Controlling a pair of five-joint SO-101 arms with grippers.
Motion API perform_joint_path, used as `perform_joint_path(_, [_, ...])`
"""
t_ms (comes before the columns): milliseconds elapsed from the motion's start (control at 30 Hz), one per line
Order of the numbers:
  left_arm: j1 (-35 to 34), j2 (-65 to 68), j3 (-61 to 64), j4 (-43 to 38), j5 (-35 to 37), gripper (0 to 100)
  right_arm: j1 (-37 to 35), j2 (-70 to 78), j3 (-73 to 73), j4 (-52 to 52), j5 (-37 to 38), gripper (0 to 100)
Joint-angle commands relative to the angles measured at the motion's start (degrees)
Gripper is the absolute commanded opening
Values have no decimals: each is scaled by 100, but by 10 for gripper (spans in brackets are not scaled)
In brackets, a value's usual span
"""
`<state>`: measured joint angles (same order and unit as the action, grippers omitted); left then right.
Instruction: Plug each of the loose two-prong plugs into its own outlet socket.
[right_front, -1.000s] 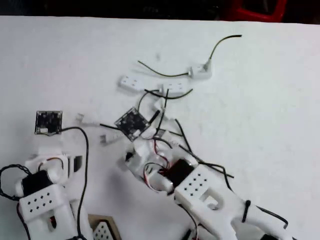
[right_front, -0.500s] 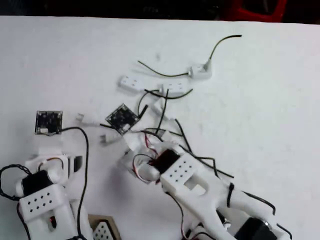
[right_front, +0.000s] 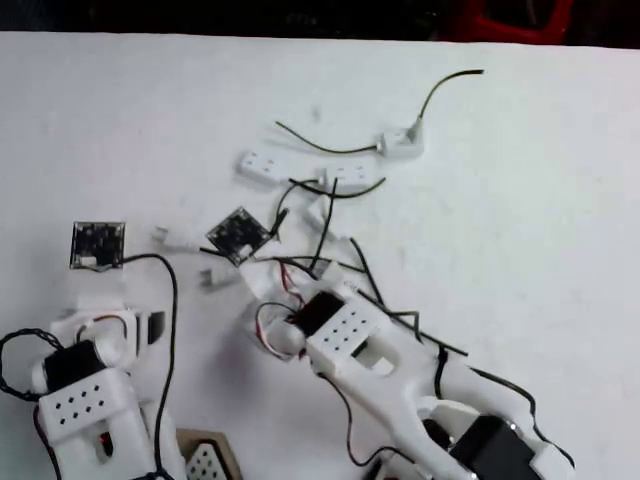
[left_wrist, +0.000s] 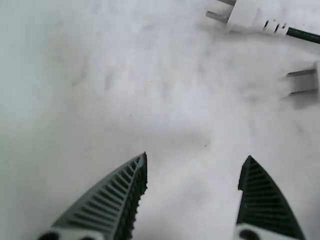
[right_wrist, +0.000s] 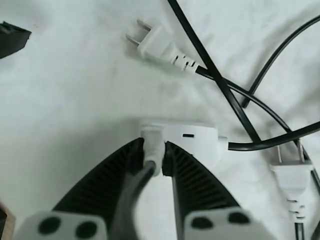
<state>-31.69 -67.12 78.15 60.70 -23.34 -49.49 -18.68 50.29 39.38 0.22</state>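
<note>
Clamping a white held plug (right_wrist: 152, 150) tight in the right jaws, pressing its nose against the end of a white socket block (right_wrist: 187, 140); gripping by the body, presumably to drive straight along the block. Impossible to tell prong depth behind the jaws, so mating judged under way, not proven done. Just beyond on the counter (right_wrist: 75, 90), lying loose: a second plug (right_wrist: 157, 42) with bare prongs, a third plug (right_wrist: 289, 179) near the block's far end, black cords (right_wrist: 215, 70) crossing between. Tight quarters there; risk of snagging a cord with any sideways sweep, so better to back out along the line of approach. Holding the left jaws spread wide over bare counter, gripping nothing, with a corded plug (left_wrist: 245, 17) and a bare-pronged plug (left_wrist: 302, 82) lying ahead, unplugged, probably next in turn. From above, farther up the counter, a spare socket block (right_front: 265, 165) and a neighbour block (right_front: 345, 175) side by side, well short of the far edge, with open white surface to either side for swinging round.
</note>
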Motion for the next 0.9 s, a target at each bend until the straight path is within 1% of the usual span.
perform_joint_path(0, [-40,-75,-26,-105,-26,294,4,189,-176,40,0,17])
perform_joint_path(100, [-40,-75,-26,-105,-26,294,4,347,-167,40,18,17])
perform_joint_path(233, [-40,-75,-26,-105,-26,294,-4,655,-176,40,448,17])
perform_joint_path(300, [-40,-75,-26,-105,-26,294,-4,796,-176,13,545,17])
perform_joint_path(600, [-40,-101,44,-141,-26,294,-22,857,-193,40,589,17])
perform_joint_path(733, [-40,-101,62,-149,-35,294,4,356,-193,127,589,17])
perform_joint_path(867, [-40,-101,62,-149,-35,294,4,-646,-193,497,589,17])
